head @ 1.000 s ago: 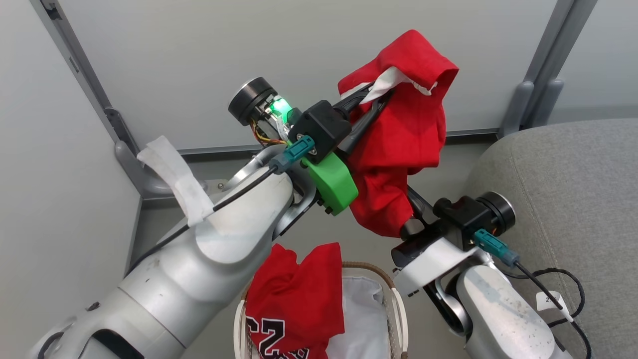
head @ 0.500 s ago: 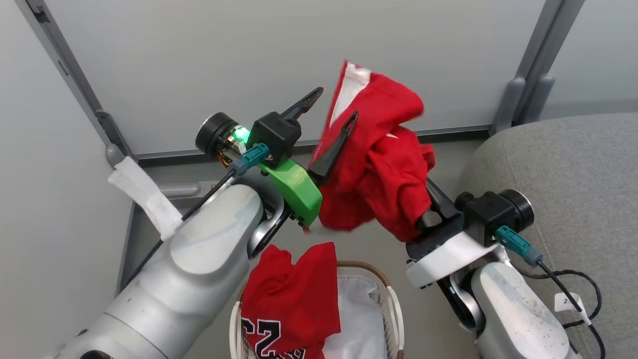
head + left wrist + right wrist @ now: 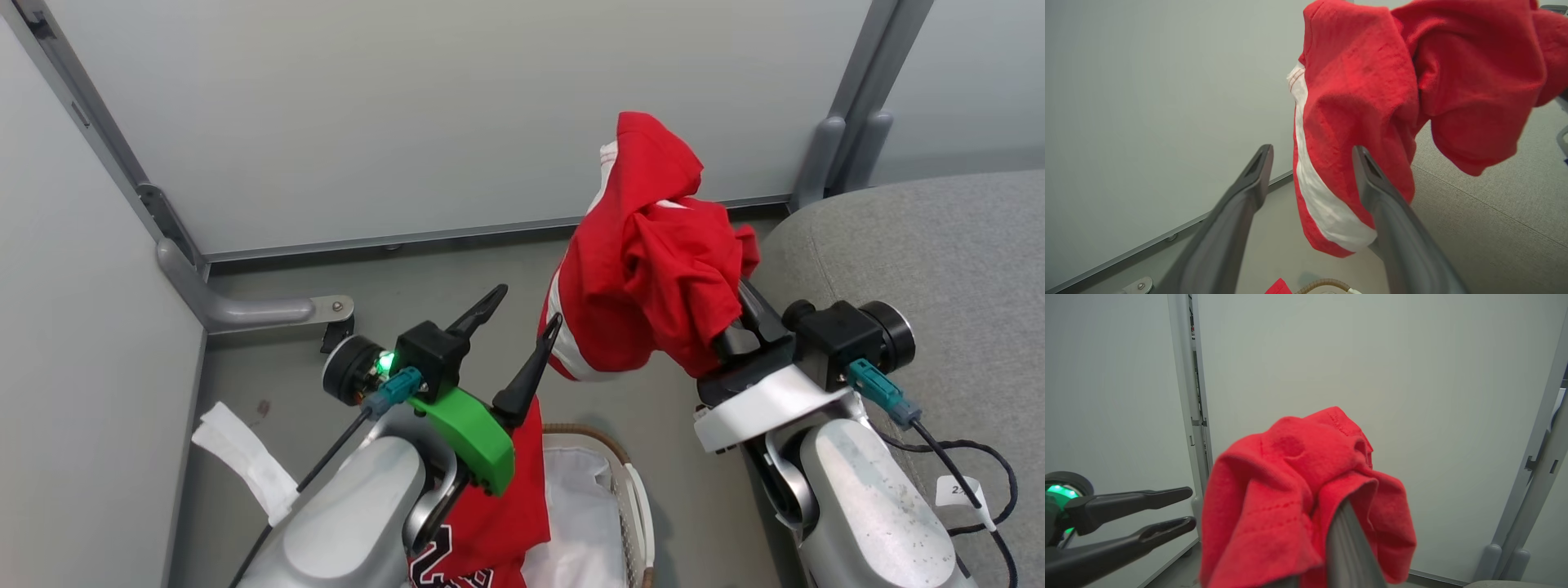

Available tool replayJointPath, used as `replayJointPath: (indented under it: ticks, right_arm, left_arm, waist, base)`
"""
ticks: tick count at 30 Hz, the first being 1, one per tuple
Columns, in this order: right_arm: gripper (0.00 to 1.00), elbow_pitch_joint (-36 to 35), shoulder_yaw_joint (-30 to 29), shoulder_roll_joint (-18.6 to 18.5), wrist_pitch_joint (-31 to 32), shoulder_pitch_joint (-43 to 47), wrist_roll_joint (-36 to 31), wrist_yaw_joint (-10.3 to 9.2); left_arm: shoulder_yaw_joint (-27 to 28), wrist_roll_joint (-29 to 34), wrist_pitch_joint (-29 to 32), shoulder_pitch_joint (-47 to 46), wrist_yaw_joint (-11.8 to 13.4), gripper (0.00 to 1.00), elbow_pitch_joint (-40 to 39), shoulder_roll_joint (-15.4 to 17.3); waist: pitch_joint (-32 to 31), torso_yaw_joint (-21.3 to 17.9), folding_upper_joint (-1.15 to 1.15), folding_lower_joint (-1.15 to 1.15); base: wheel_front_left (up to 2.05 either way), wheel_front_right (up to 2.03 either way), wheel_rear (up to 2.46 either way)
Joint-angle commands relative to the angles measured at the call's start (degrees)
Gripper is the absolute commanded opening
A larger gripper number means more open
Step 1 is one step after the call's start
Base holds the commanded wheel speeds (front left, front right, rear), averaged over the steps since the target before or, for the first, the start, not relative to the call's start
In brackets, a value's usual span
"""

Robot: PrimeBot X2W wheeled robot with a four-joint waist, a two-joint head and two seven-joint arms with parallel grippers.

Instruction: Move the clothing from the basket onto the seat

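At centre I see the red garment [image 3: 1298, 490] bunched and draped over my right end effector [image 3: 1331, 522], with one grey finger [image 3: 1351, 547] poking out beneath it toward 6 o'clock. At 9 o'clock sits my left end effector [image 3: 1191, 507], dark fingers parted, tips near the cloth, a green light [image 3: 1059, 492] behind. Pale wall panels [image 3: 1306, 355] stand behind, with grey posts [image 3: 1186, 375] at 11 and 3 o'clock.

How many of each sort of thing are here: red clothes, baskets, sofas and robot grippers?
Red garments: 2 (lifted garment draped on the right gripper, numbered garment in the basket)
Baskets: 1
Sofas: 1 (grey sofa)
Grippers: 2 (left gripper open, holding nothing)
Total: 6
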Motion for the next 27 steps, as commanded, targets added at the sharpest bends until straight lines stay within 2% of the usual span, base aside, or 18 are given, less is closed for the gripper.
replayJointPath:
  ticks: [1,9,15,27]
  right_arm:
    - [0.00,-0.28,-0.34,-0.21,-0.12,0.82,-0.52,-0.06]
    - [0.00,0.40,-1.19,-0.21,-0.12,1.52,-1.27,-0.06]
    - [0.00,1.19,-2.31,-0.23,-0.12,1.82,-1.72,-0.06]
    - [0.00,1.85,-7.45,-0.20,-0.12,2.67,-4.83,-0.06]
  left_arm:
    - [0.70,1.04,0.04,1.66,0.09,1.00,-0.44,0.03]
    - [3.85,3.92,0.03,7.78,0.09,1.00,-1.79,-0.90]
    - [5.83,5.08,0.04,10.04,0.09,1.00,-3.31,-1.79]
    - [6.28,6.97,0.03,11.06,0.09,1.00,-5.96,-3.23]
  waist:
    - [0.06,-0.23,0.00,0.00]
    - [0.11,-1.34,0.00,0.00]
    - [0.44,-3.75,0.00,0.00]
    - [2.75,-15.84,0.00,0.00]
  base:
    - [0.00,0.00,0.00]
    - [0.00,0.00,0.00]
    - [0.00,0.00,0.00]
    - [0.00,0.00,0.00]
